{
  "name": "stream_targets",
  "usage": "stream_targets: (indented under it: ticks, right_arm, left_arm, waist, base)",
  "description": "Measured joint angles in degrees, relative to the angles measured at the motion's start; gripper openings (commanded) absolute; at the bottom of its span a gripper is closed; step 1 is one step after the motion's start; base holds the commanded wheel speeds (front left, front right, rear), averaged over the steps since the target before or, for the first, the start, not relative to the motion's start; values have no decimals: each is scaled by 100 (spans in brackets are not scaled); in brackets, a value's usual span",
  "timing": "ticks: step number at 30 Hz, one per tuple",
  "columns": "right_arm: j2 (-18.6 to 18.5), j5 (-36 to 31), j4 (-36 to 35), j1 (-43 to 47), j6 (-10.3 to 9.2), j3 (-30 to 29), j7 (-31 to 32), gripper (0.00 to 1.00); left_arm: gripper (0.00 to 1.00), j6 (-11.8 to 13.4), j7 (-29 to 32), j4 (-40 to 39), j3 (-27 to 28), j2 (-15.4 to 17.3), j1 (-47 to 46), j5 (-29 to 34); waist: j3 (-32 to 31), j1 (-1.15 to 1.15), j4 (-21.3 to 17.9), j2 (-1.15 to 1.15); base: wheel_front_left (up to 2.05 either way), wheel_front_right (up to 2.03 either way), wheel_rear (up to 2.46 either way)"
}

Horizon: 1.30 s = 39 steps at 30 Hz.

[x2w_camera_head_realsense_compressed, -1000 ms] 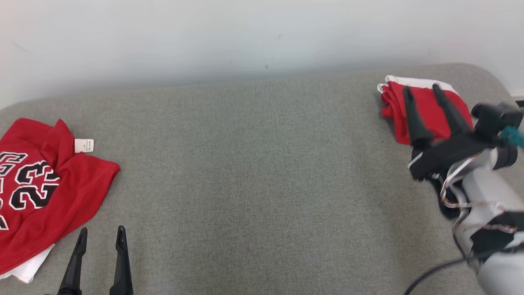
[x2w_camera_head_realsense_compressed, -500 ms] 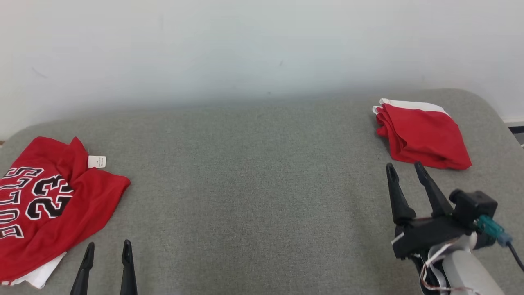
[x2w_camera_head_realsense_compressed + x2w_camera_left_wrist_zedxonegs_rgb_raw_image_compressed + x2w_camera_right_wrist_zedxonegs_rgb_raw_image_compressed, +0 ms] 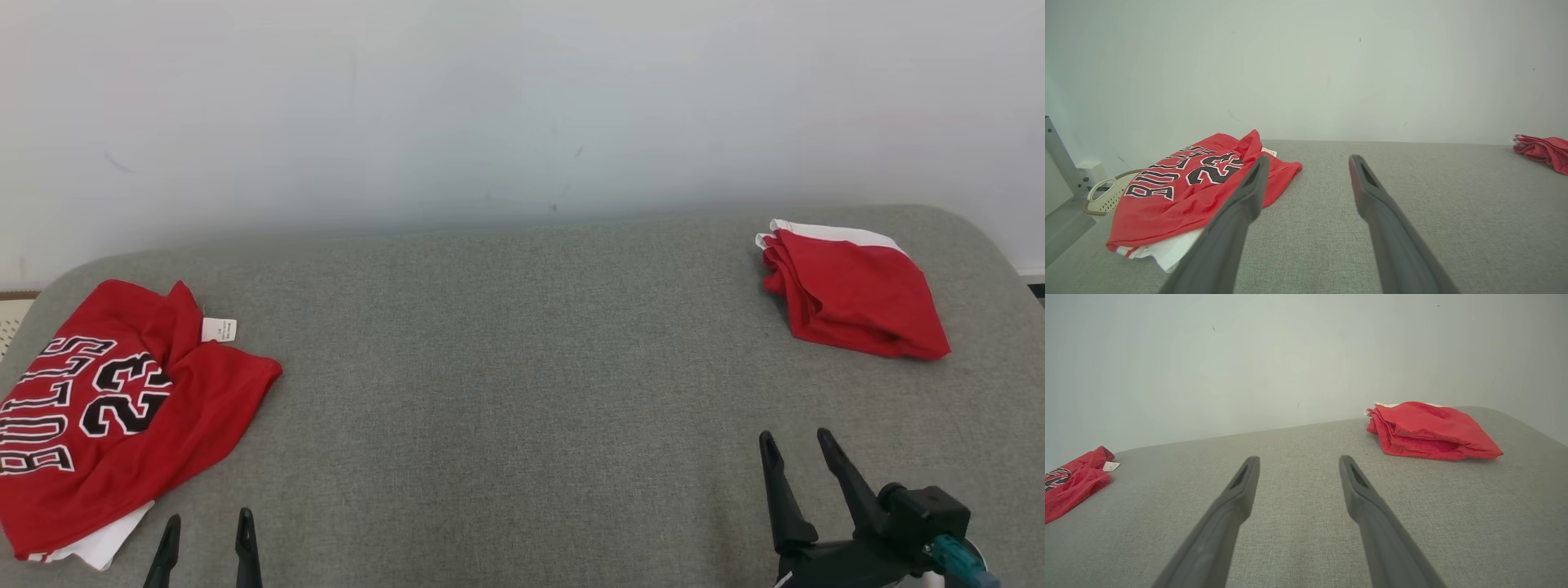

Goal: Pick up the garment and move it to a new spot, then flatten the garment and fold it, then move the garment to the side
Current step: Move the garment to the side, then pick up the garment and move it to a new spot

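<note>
Under both grippers a wide grey fabric-covered surface (image 3: 522, 384) spreads out to a pale wall. Just ahead of the left gripper (image 3: 208, 516), towards its outer side, lies a crumpled red jersey with black-and-white letters (image 3: 122, 408). A white layer shows under the edge of the jersey nearest to this gripper. Well ahead of the right gripper (image 3: 793, 435), also a little to its outer side, rests a folded red garment with a white edge (image 3: 853, 294). It looks like a neat packet that is already put aside.

The step in hand is, as it seems, the right gripper's retreat from the folded garment. To pick up the crumpled jersey well, the left gripper should take the cloth at a free edge and not in the middle of the heap, so that the jersey hangs open when it is lifted. It should pinch all the layers together, the white one too. The right gripper is far from the jersey and may need to cross over for a second corner.

Both grippers have their two dark fingers wide apart. They hold nothing and touch no cloth.

Ahead of the left gripper, a small white label (image 3: 219, 329) sits at the far edge of the jersey.
</note>
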Motion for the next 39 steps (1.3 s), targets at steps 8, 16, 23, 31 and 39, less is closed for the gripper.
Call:
stream_targets:
  ticks: [8, 16, 23, 31, 39]
  right_arm:
    - [120, -255, -188, 213, 0, -148, 145, 100]
    - [180, -324, -210, 260, 0, -196, 155, 100]
    - [181, -332, -204, 264, 0, -201, 175, 100]
    - [202, -333, -175, 275, 0, -249, 170, 100]
    - [253, -318, -97, 282, 0, -177, 137, 100]
  left_arm:
    - [100, 47, 0, 209, 46, 62, 27, -16]
    - [100, 52, 0, 263, 37, 78, 24, -52]
    - [100, 89, 0, 258, 33, 93, 24, -77]
    - [100, 156, 0, 252, 66, 113, 24, -125]
    - [100, 210, 0, 224, 149, 166, 30, -163]
  waist:
    - [-58, 0, -18, 0]
    - [-71, 0, -18, 0]
    - [-64, 0, -13, 0]
    - [-48, 0, 54, 0]
    - [-49, 0, 262, 0]
  base:
    - [0, 0, 0]
    - [0, 0, 0]
    - [0, 0, 0]
    - [0, 0, 0]
    - [0, 0, 0]
